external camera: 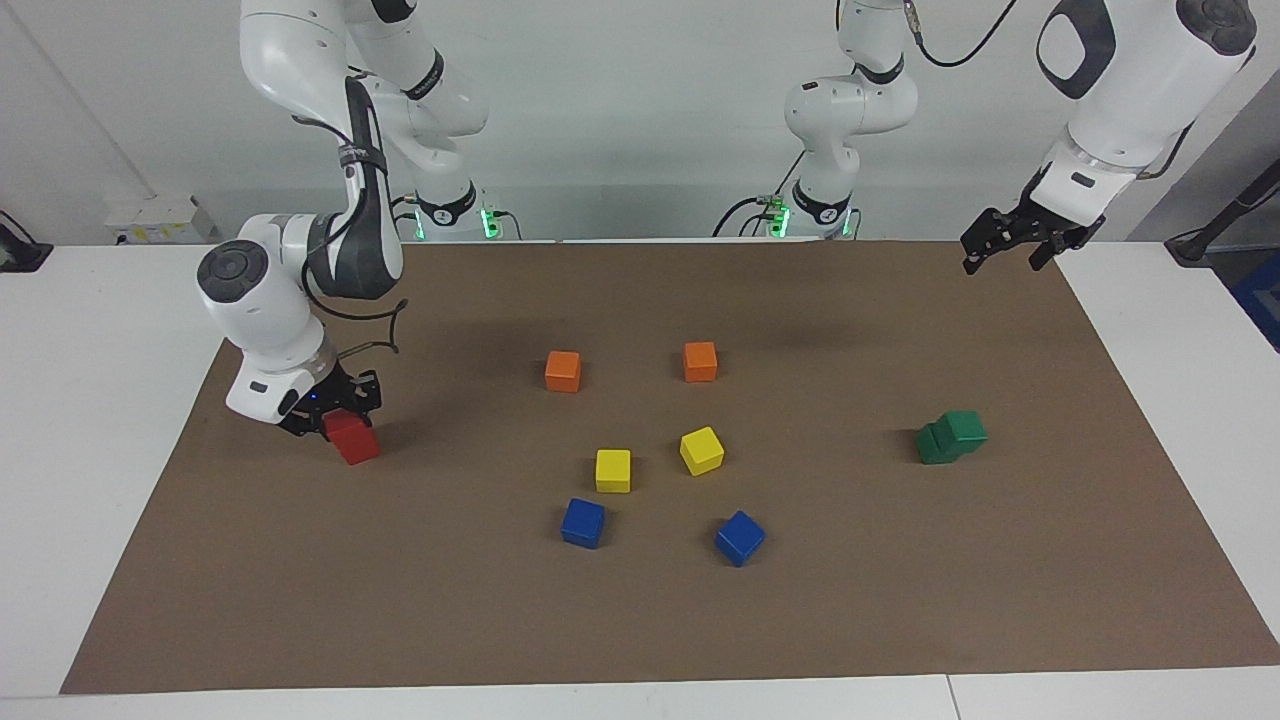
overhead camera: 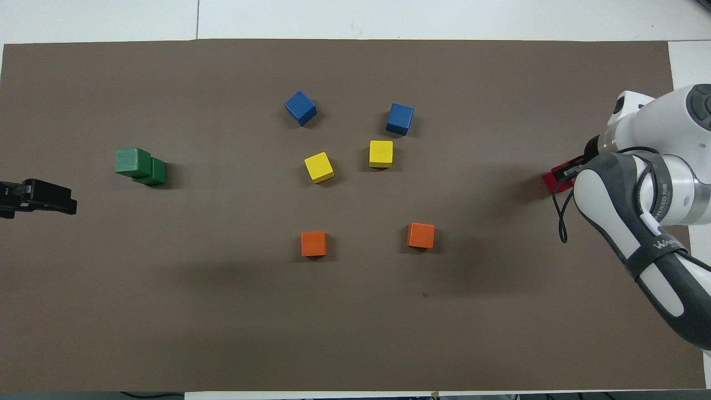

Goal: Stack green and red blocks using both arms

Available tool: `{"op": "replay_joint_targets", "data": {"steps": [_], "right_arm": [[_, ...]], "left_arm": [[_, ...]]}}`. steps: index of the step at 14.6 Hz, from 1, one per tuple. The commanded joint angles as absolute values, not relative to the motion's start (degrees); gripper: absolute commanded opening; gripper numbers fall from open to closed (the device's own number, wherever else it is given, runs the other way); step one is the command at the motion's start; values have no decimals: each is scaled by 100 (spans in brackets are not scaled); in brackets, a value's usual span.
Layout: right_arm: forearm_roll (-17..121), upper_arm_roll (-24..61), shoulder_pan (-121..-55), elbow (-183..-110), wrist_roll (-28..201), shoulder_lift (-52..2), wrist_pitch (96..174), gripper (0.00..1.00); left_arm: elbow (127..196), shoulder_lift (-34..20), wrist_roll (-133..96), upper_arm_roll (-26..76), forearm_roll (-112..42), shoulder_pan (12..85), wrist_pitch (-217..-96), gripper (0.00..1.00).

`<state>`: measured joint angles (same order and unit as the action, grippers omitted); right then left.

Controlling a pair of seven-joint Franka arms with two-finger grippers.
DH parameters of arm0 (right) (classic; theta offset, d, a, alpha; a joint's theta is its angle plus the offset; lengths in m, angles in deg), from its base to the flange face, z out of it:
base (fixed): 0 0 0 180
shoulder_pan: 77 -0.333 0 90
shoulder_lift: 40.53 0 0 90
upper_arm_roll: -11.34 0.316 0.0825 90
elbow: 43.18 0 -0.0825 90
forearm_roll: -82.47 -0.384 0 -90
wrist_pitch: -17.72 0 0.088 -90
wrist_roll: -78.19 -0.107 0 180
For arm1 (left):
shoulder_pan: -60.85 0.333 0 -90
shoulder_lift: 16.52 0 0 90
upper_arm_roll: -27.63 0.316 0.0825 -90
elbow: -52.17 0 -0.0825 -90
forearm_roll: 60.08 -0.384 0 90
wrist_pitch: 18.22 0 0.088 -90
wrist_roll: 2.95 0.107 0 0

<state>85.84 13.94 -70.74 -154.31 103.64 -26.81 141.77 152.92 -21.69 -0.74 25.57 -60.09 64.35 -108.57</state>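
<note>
two big white arms frame this table, and they're doing very different jobs right now. the left arm is up high, its left gripper [external camera: 1012,243] hanging over the brown mat's [external camera: 900,600] corner at its own end, fingers spread wide and holding nothing. the right arm is bent low, and the right gripper [external camera: 333,412] is clamped on the upper red block [external camera: 350,432], which sits on the lower red block [external camera: 359,450] at the right arm's end of the mat. over at the left arm's end, the green stack [external camera: 950,436] stands free, top cube offset from the one beneath, overhanging a little.

handling? these look like small rigid matte cubes, likely light, with flat faces that shouldn't slip; the sensible hold is on two opposite side faces, square on, so the cube beneath isn't nudged. that offset green top looks the likelier one to topple.

count them: two red, two green, two orange cubes [external camera: 563,370], two yellow cubes [external camera: 613,470], two blue cubes [external camera: 583,522], ten in all.
</note>
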Motion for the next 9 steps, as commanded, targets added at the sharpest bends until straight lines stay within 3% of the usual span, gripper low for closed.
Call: {"op": "replay_joint_targets", "data": {"steps": [1,5,9], "right_arm": [[8457,1459,-6953,-15524,10491,-2699,14323,0],[8457,1459,-6961,-15524,10491,-2681,14340,0],[8457,1459,-6970,-15533,10483,-2681,14358,0]], "left_arm": [[15237,-2135,-84,2552,-5990,6454,-10901,100],[14368,-1608,-128,2560,-5964,6454,-10210,100],[14551,-1748,-128,2560,-5973,6472,-10399,100]]}}
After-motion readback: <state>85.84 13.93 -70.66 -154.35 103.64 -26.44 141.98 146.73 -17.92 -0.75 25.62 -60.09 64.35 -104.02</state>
